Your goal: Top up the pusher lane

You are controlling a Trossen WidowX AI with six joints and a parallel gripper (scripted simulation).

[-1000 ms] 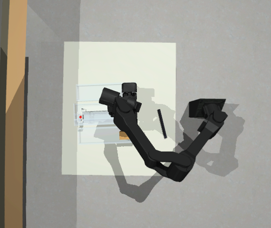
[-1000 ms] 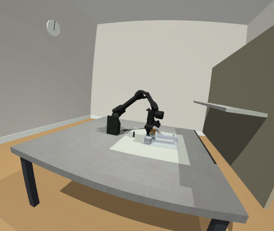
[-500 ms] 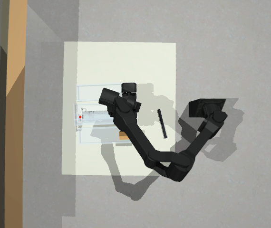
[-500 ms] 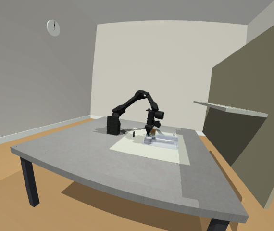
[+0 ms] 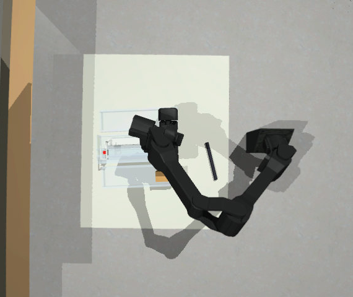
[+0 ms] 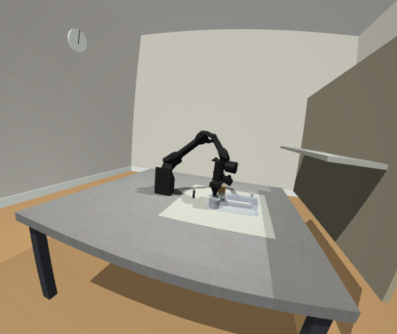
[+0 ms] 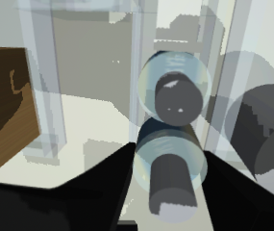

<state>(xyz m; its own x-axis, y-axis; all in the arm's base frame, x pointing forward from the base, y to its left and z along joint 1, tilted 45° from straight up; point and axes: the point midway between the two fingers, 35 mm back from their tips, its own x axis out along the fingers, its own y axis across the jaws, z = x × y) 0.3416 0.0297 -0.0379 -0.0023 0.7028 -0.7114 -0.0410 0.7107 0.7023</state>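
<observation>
My gripper [image 7: 167,153] [image 6: 214,196] is shut on a clear bluish glass jar with a dark grey stopper [image 7: 171,179]. The jar looks upright at the front end of the sprung lane [image 5: 132,151]. A matching jar [image 7: 179,101] stands right behind it, between the clear lane walls [image 7: 136,63]. The two jars look close together; whether they touch is unclear. The arm hides both jars in the top view. The red-dotted pusher end [image 5: 106,152] is at the lane's far end. The pusher plate, the front stop and the held jar's base are not clearly seen.
A large grey cylinder [image 7: 259,130] [image 6: 214,203] stands in the lane on one side. A brown block [image 7: 7,101] [image 5: 160,176] [image 6: 222,190] stands in the lane on the other. A black bar [image 5: 210,161] [image 6: 193,194] lies between the lanes and the arm base.
</observation>
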